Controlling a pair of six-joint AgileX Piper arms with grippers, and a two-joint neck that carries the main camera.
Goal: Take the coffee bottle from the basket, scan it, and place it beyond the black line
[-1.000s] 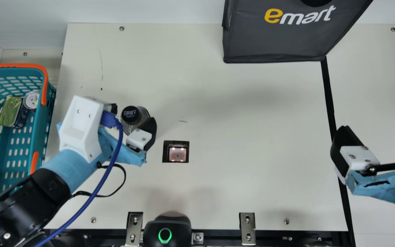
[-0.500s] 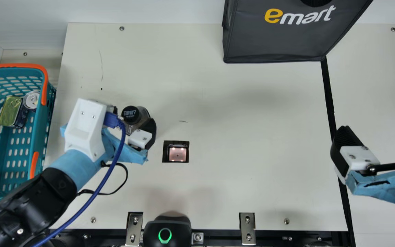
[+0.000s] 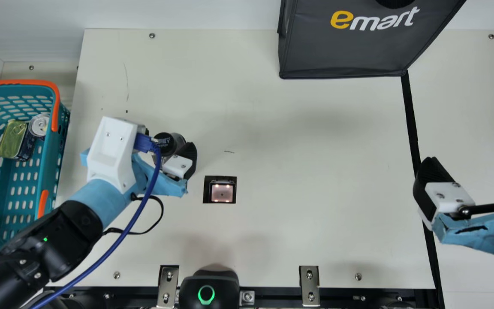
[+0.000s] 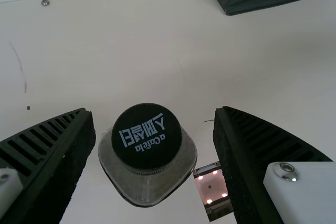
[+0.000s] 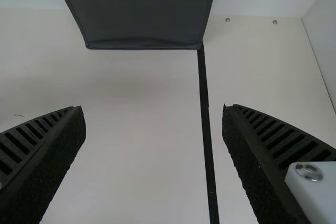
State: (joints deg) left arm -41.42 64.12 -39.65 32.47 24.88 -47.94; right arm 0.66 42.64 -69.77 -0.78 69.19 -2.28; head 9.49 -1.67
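Now, coffee bottle: the coffee bottle (image 4: 147, 187) stands upright on the tabletop (image 3: 298, 150), outside the basket (image 3: 48, 167) and near the scanner (image 3: 222, 192)
Left gripper: the left gripper (image 4: 155, 109) has its fingers apart, one on each side of the bottle, a gap showing by both
Step in hand: likely gripping the bottle for the scan; centre it first, since the gap looks wider on the scanner side, then close evenly so it isn't nudged over
Cap: the dark cap (image 4: 147, 137) is narrower than the body; pads low on the body should hold steadier
Scanner: probably lift upright, then turn the printed code towards the lit window
Right gripper: the right gripper (image 3: 474, 171) is spread and empty by the black line (image 3: 411, 120), beyond which the bottle must finally stand
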